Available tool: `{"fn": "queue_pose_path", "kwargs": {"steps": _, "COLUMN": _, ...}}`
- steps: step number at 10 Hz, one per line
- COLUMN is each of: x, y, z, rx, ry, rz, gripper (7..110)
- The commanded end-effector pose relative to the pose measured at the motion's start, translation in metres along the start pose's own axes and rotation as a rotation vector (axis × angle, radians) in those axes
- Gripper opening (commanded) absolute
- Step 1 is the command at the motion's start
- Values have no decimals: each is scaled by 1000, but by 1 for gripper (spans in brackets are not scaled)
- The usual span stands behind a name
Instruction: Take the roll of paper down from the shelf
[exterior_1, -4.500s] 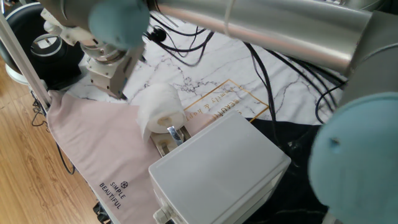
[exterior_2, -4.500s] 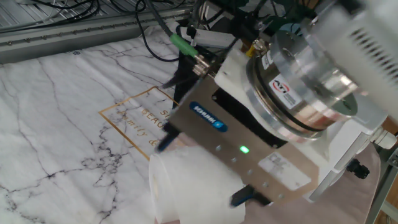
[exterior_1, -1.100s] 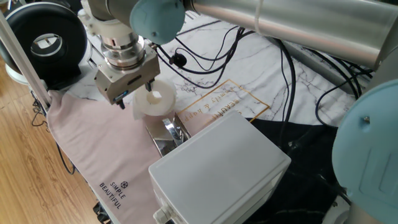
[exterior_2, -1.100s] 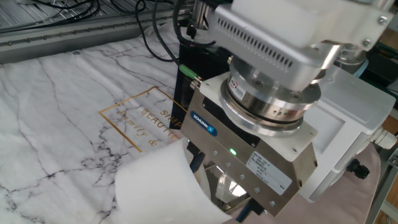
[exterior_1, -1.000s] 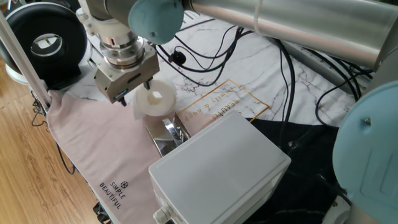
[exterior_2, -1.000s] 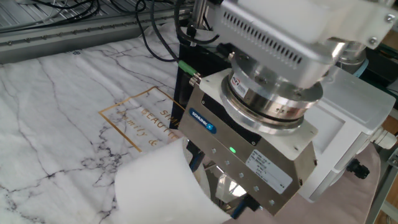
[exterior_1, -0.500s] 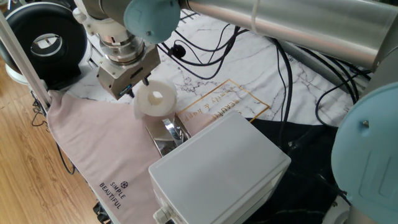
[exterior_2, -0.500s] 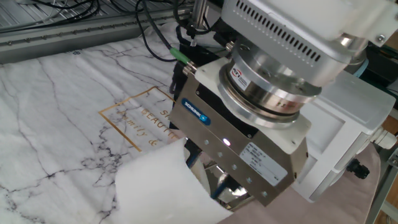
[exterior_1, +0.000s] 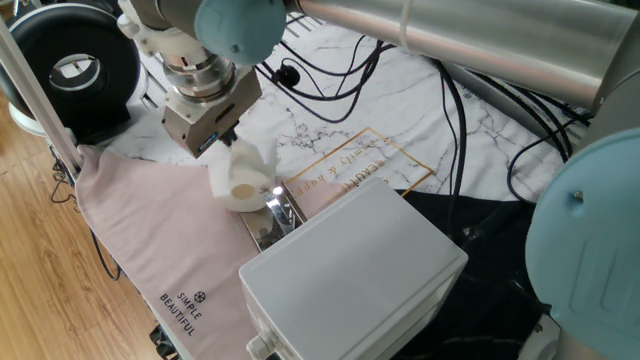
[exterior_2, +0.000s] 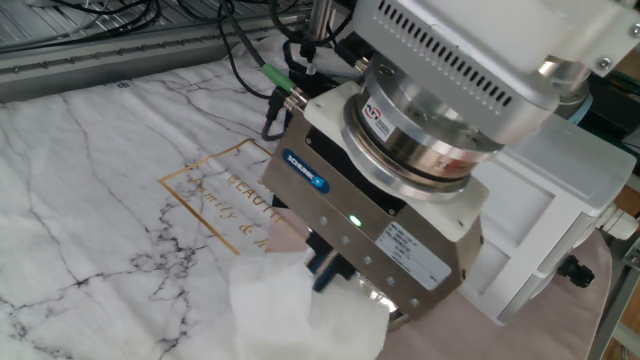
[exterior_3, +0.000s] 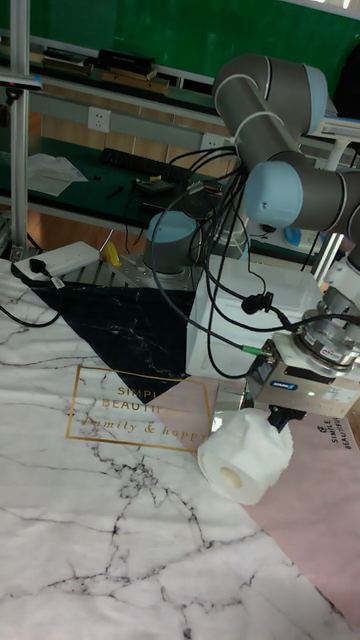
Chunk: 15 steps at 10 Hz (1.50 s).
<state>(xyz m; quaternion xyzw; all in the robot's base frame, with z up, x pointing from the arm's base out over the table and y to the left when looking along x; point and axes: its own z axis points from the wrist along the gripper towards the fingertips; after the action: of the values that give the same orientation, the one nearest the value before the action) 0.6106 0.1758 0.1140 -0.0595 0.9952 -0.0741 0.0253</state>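
The roll of paper (exterior_1: 240, 178) lies tipped on its side, its hollow core facing the front, right against the left end of the shelf (exterior_1: 268, 226), a small shiny chrome plate. In the tall fixed view the roll of paper (exterior_3: 245, 455) rests where the marble top meets the pink cloth. My gripper (exterior_1: 217, 142) hangs just above and behind the roll, fingers nearly closed with nothing clamped between them. One blue fingertip (exterior_2: 325, 268) touches the top of the crumpled roll of paper (exterior_2: 300, 312). The other finger shows right beside it.
A large pale grey box (exterior_1: 350, 270) stands right in front of the shelf. A pink cloth (exterior_1: 150, 230) covers the front left. A black round device (exterior_1: 70, 65) sits at the far left, and black cables (exterior_1: 330, 80) trail over the marble top.
The roll already lay on its side half a second ago. My gripper has drifted slightly down.
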Motion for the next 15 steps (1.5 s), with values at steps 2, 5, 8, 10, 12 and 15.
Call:
{"fn": "queue_pose_path", "kwargs": {"steps": 2, "x": 13, "y": 68, "z": 0, "rx": -272, "ry": 69, "rz": 39, "gripper": 7}}
{"fn": "queue_pose_path", "kwargs": {"steps": 5, "x": 52, "y": 81, "z": -14, "rx": -301, "ry": 237, "rz": 126, "gripper": 88}}
{"fn": "queue_pose_path", "kwargs": {"steps": 8, "x": 66, "y": 63, "z": 0, "rx": -251, "ry": 250, "rz": 166, "gripper": 88}}
{"fn": "queue_pose_path", "kwargs": {"steps": 10, "x": 77, "y": 50, "z": 13, "rx": -224, "ry": 253, "rz": 171, "gripper": 88}}
{"fn": "queue_pose_path", "kwargs": {"steps": 12, "x": 81, "y": 39, "z": 23, "rx": -211, "ry": 241, "rz": 169, "gripper": 88}}
{"fn": "queue_pose_path", "kwargs": {"steps": 15, "x": 59, "y": 51, "z": 32, "rx": -251, "ry": 183, "rz": 173, "gripper": 88}}
